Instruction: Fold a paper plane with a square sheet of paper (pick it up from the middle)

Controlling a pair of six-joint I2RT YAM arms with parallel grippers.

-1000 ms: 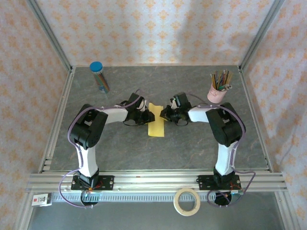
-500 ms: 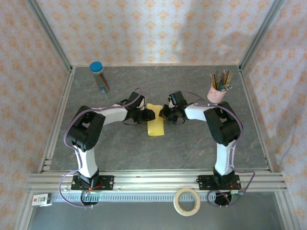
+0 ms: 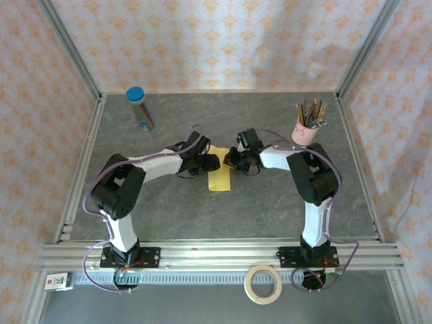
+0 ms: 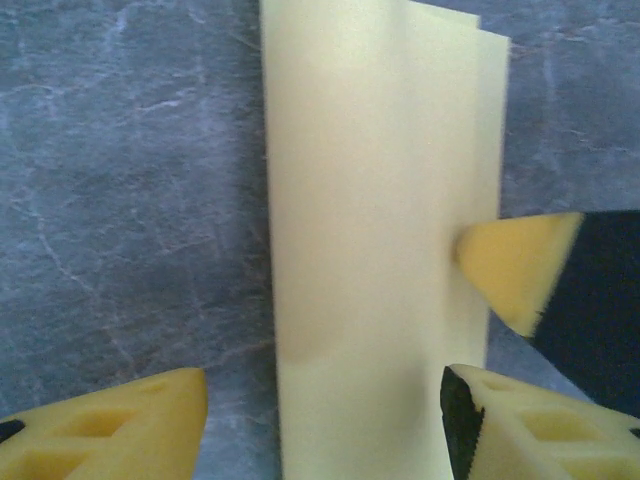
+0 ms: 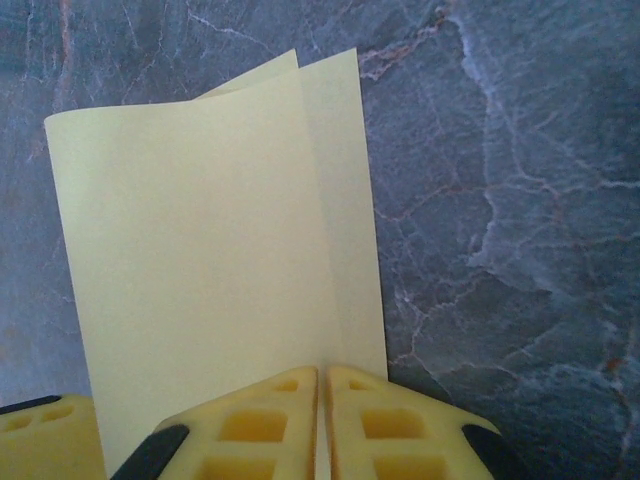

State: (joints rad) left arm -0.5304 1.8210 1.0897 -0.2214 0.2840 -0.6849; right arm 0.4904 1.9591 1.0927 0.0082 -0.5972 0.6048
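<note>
Bare table (image 3: 270, 202) is seen below and beside the folded sheet (image 3: 219, 178) at frame centre, its layered edges stepped. In the left wrist view the sheet is straddled by the left gripper (image 4: 325, 392), fingers apart. The right gripper (image 5: 322, 385), fingers together, is set on its edge.

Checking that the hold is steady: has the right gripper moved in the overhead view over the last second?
Yes, slightly. The shut right gripper, at the yellow sheet's edge, has shifted left, away from the pink pencil cup.
</note>
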